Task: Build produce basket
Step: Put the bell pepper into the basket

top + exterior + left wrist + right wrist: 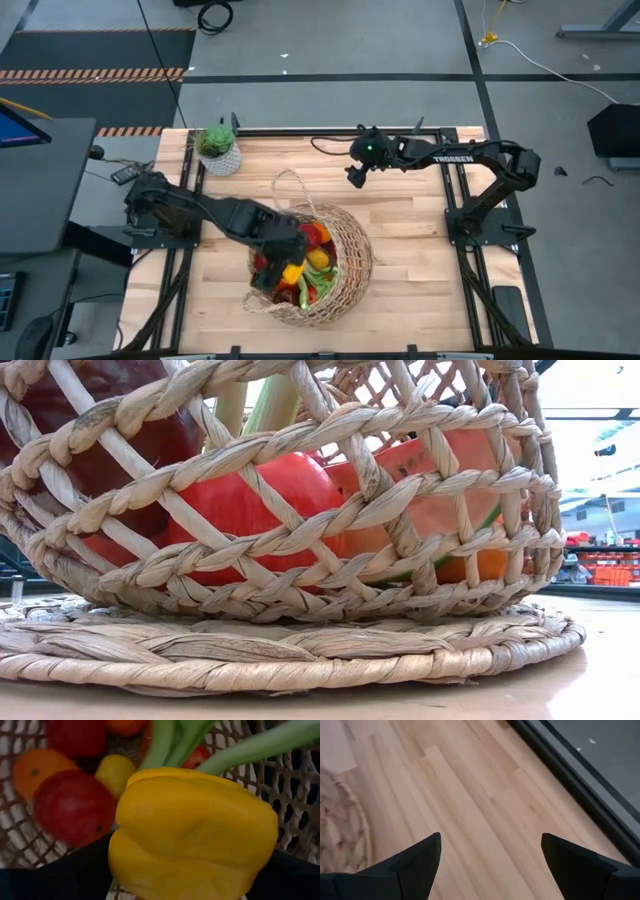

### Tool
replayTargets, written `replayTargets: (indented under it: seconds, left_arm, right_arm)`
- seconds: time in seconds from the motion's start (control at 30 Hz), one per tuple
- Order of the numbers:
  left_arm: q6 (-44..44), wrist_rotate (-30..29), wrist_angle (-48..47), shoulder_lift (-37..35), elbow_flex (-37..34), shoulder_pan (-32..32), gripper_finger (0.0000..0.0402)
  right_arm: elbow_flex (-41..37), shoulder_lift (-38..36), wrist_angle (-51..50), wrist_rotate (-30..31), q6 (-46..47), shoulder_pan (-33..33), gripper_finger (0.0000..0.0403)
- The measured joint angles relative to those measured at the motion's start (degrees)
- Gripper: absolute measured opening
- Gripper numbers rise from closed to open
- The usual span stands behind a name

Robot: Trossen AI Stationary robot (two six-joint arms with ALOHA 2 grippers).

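The tan wicker basket [335, 262] stands at the table's middle near side and fills the low view [300, 510]. It holds red, orange and yellow produce [316, 246] and green leek stalks [170, 740]. My left gripper [283, 272] reaches into the basket from the left and is shut on a yellow bell pepper [195, 830], which also shows in the high view [292, 272]. My right gripper [354, 179] hovers open and empty over the bare wood at the far side, and its wrist view shows it too [490, 865]. My left gripper pinches the yellow pepper's body [125, 855] between its two fingers [60, 880], one on each side. The pepper sits inside the basket, over a red fruit [72, 805] and the leek stalks. Whether it rests on them I cannot tell.
A small potted green plant [218, 148] stands at the table's far left. The basket's thin loop handle [290, 190] rises toward the far side. The basket's woven edge [340, 830] shows near my right gripper. Bare wood lies to the right of the basket.
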Motion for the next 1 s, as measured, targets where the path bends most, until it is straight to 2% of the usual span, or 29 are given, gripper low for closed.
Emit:
replayTargets:
  seconds: [0.17, 0.47, 0.6, 1.0]
  left_arm:
    - [-2.09, -2.56, 1.03, -0.01, 0.0, -0.07, 0.0352]
    - [-1.08, -2.56, 9.24, -0.19, 0.02, 0.43, 0.0353]
    - [-0.09, -2.6, 10.93, -0.19, 0.01, 0.75, 0.0353]
    - [-0.09, -2.55, 18.07, -0.21, 0.02, 1.04, 0.0353]
  right_arm:
    - [-0.02, 0.0, -0.57, 1.68, -0.03, 1.79, 0.0348]
    - [-0.02, 0.0, -3.82, 4.45, 0.68, 3.55, 0.0348]
    - [-0.02, -0.51, -5.78, 5.4, -2.34, 3.38, 0.0348]
    - [-0.02, -9.68, -5.0, 5.8, -4.04, 0.39, 0.0348]
